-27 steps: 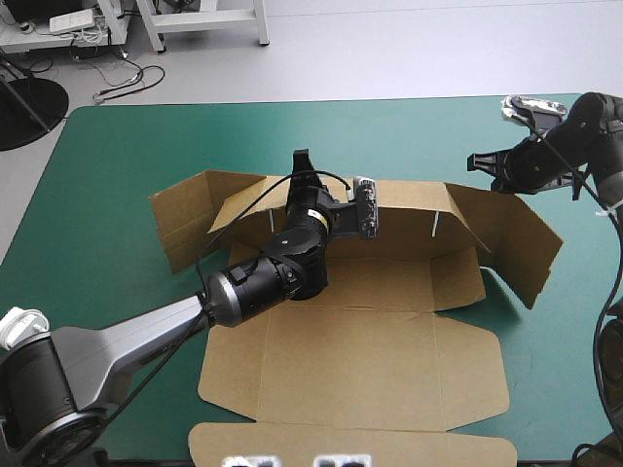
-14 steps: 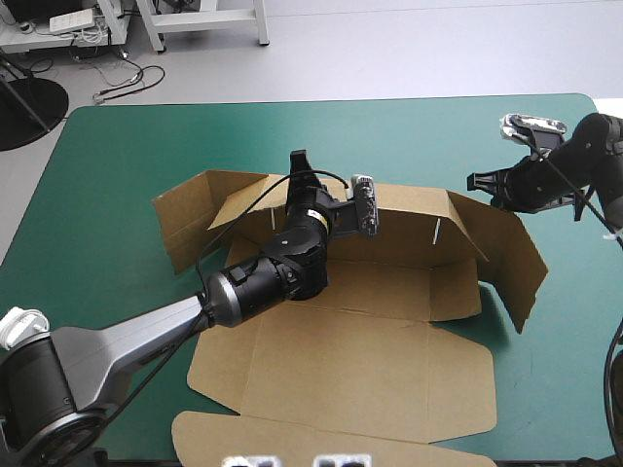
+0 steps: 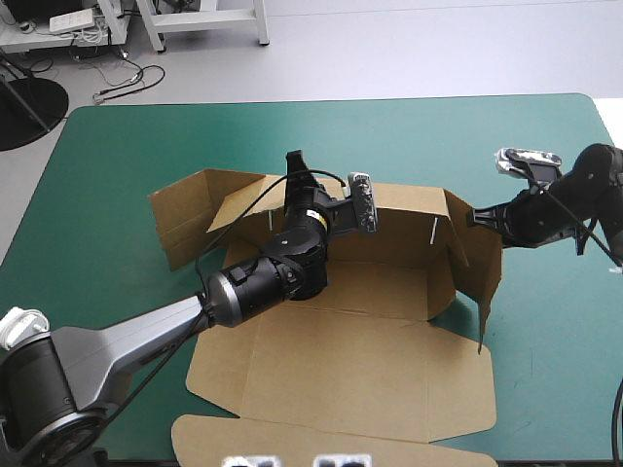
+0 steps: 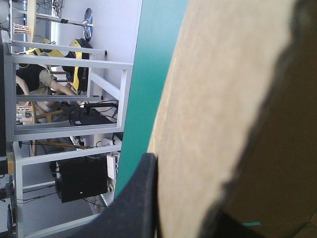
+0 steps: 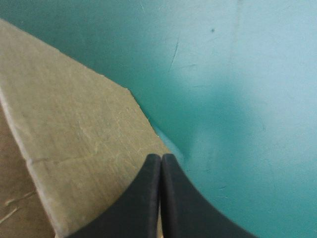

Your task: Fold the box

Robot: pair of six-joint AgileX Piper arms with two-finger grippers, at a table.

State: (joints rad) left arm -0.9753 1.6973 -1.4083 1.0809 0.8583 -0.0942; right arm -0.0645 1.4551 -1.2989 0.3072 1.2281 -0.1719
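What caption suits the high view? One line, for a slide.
The left hand grips the far wall of the brown box while the shut right hand presses against its raised right wall.

The box (image 3: 370,292) runs off the high view's bottom edge at its near flap. The left arm (image 3: 263,277) covers the middle of its back wall. The board hides one finger of the left gripper (image 3: 295,163) in its wrist view.

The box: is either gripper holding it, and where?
The left gripper pinches the box by its far wall's top edge; the right gripper, shut, grips nothing.
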